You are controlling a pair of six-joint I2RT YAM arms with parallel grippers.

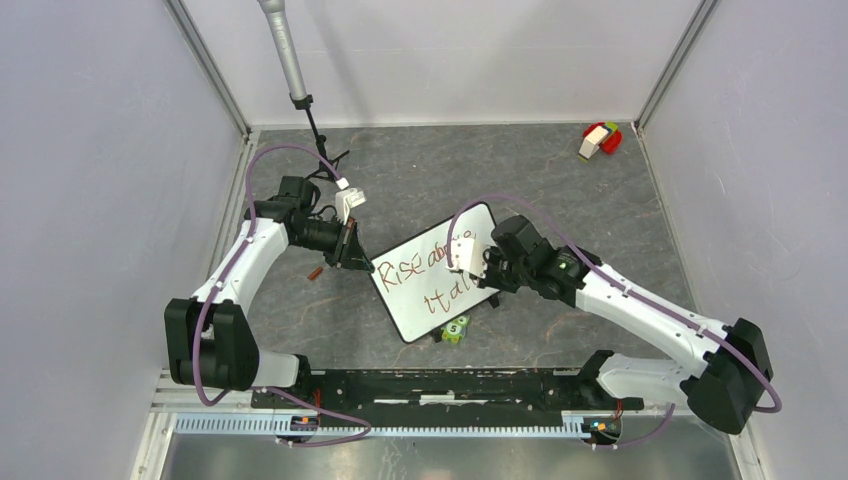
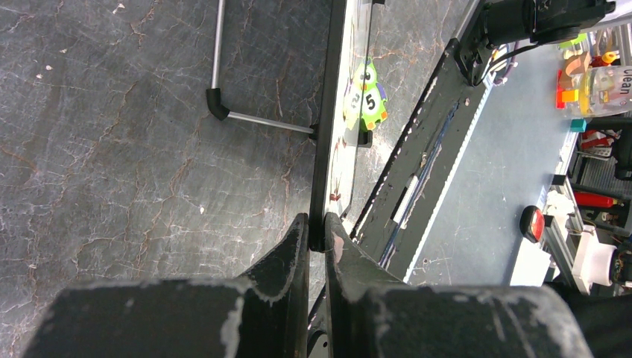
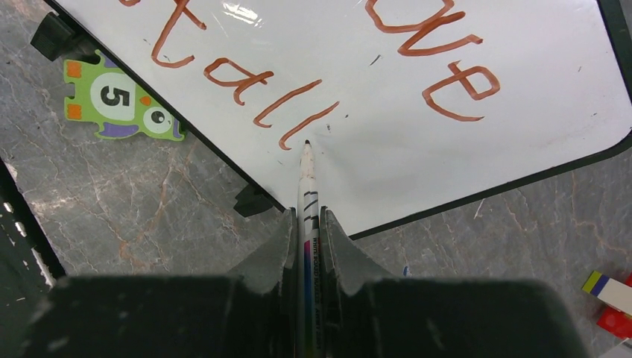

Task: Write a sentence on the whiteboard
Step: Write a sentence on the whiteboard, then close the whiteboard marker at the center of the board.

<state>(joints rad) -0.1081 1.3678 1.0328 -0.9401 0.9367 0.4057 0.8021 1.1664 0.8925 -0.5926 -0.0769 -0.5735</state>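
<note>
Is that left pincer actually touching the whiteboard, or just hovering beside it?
Touching. The left wrist view shows the left pincer shut on the whiteboard, one finger on each side of its black rim.

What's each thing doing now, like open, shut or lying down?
whiteboard: written on, rim pinched.
sentence: two reddish-brown lines.
marker pen: uncapped, tip at the board.
left gripper: shut on the whiteboard's rim.
right gripper: shut on the marker pen.
number 5 piece: lying flat beside the board.
</note>
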